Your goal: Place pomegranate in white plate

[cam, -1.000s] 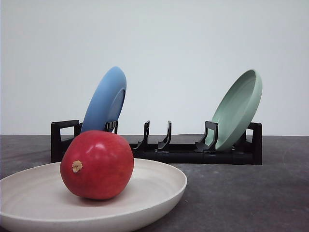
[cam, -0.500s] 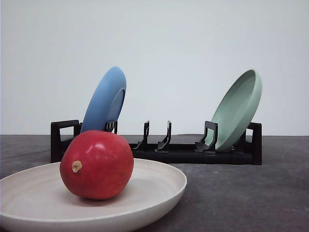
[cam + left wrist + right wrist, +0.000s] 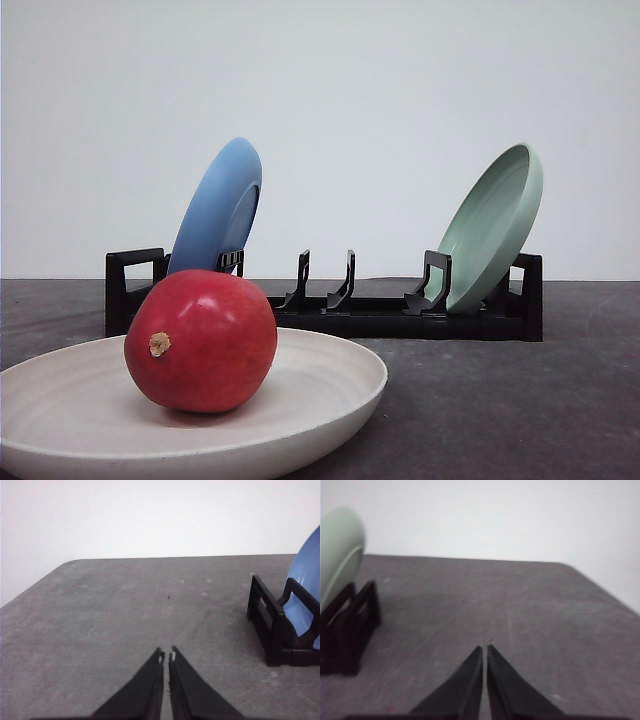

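Pomegranate sits inside white plate, left of centre, stem nub toward camera; job looks done

My left gripper closed, empty, over bare table beside black rack

My right gripper closed, empty

Risk: round fruit rolls toward rim if plate gets bumped; I keep arms clear

Glossy pomegranate, matt white plate
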### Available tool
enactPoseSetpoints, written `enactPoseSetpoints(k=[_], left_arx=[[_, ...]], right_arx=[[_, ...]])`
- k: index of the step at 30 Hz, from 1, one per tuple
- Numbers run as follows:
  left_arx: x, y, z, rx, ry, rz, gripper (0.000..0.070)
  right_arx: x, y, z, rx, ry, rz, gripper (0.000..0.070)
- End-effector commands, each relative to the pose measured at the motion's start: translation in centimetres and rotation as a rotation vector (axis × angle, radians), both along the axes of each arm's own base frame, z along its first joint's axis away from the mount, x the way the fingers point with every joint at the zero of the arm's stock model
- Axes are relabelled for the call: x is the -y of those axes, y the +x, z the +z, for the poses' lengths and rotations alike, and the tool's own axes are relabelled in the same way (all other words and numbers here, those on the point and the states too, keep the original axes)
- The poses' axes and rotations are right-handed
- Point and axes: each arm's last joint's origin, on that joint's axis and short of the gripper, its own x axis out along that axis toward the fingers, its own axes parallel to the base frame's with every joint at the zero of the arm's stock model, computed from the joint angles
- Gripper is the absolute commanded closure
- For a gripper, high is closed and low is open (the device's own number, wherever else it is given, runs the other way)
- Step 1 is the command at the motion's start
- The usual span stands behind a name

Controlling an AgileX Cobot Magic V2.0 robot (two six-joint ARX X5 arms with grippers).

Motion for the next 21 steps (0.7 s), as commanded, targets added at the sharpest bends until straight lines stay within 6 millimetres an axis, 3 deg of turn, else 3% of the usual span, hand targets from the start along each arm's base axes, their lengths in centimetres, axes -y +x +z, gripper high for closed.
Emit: enactPoseSetpoints(k=[1, 9, 21], left_arx=[[0.0, 0.0, -0.2, 0.0, 0.008, 0.001, 0.07], [0.0, 0.0, -0.2, 0.0, 0.008, 0.001, 0.07], [0.0, 0.1, -0.2, -0.001, 0.008, 0.001, 0.07]], right_arx=[[-0.1, 0.0, -0.2, 0.012, -0.009, 0.026, 0.0691], [-0.3, -0.2, -1.7, -0.122, -0.026, 0.084, 0.0691], [-0.6, -0.2, -1.7, -0.121, -0.012, 0.112, 0.0691]])
